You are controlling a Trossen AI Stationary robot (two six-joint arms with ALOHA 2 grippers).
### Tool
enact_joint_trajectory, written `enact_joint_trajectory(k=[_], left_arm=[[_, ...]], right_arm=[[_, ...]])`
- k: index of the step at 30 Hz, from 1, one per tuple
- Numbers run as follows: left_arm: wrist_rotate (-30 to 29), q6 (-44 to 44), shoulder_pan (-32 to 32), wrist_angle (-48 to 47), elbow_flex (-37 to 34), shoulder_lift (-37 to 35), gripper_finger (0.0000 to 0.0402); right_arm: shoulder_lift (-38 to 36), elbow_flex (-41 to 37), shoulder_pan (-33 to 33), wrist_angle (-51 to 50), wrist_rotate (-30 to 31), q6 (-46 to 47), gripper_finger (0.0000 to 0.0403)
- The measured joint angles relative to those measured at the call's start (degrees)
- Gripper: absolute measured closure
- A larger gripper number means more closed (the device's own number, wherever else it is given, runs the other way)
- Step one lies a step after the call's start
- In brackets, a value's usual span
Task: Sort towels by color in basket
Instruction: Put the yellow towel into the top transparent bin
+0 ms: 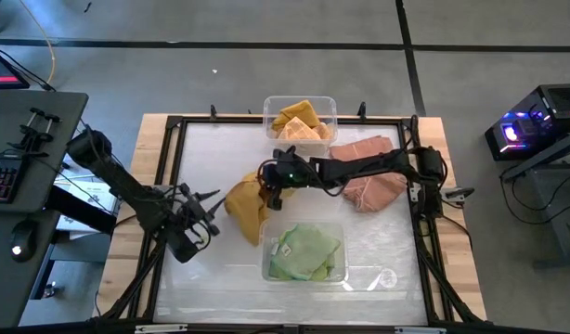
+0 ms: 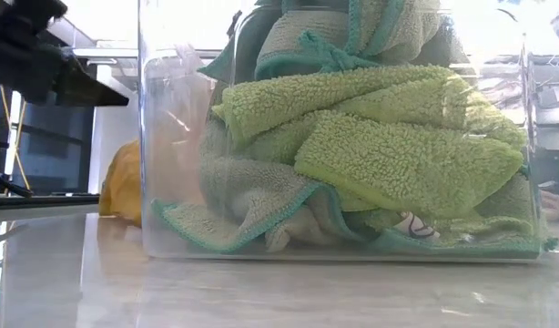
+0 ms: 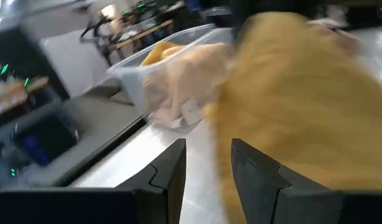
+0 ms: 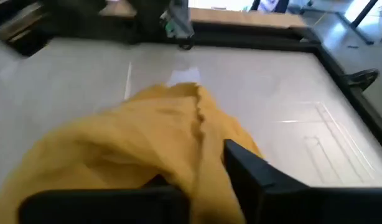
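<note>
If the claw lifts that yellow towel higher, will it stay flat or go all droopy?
Probably droopy: the mustard yellow towel already hangs in soft folds from the right claw. It likely weighs little and won't roll, and its fuzzy cloth should grip rather than slip, like the crumpled green towels in their clear bin.

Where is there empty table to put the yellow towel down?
Bare table lies left of the far bin and right of the near bin. The middle is crowded: the yellow towel at the right gripper, the peach towels, and the left gripper.
</note>
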Motion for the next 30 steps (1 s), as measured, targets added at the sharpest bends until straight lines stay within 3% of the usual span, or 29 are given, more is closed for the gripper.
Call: enact_joint_trajectory(k=[4, 7, 13, 17, 20, 23, 26, 30], left_arm=[[2.63, 20.31, -1.02, 10.61, 1.28, 0.00, 0.0287], [7.49, 36.31, 1.33, 20.30, 1.28, 0.00, 0.0287], [16.55, 64.27, 8.18, 38.25, 1.26, 0.40, 0.0279], [24.06, 78.51, 11.98, 43.58, 1.28, 0.42, 0.0248], [28.13, 84.15, 14.06, 44.19, 1.28, 0.39, 0.0215], [27.50, 86.47, 15.85, 44.01, 1.28, 0.42, 0.0181], [24.91, 86.02, 17.80, 43.02, 1.28, 0.42, 0.0158], [27.73, 80.45, 20.65, 40.41, 1.28, 0.42, 0.0149]], right_arm=[[0.02, 0.22, -1.41, 1.70, -2.75, 1.08, 0.0294], [0.31, 0.22, -2.34, 2.35, -7.55, 1.59, 0.0289], [5.14, 0.25, -2.58, 12.60, -12.28, 4.94, 0.0349], [6.78, 0.22, -2.28, 15.43, -12.31, 6.47, 0.0388], [6.71, 0.22, -2.31, 14.97, -12.35, 7.47, 0.0397], [6.73, 0.22, -2.31, 14.47, -14.16, 7.47, 0.0391], [6.71, 0.22, -2.35, 14.43, -19.13, 7.44, 0.0389], [5.87, 0.20, -2.33, 13.77, -25.20, 8.42, 0.0396]])
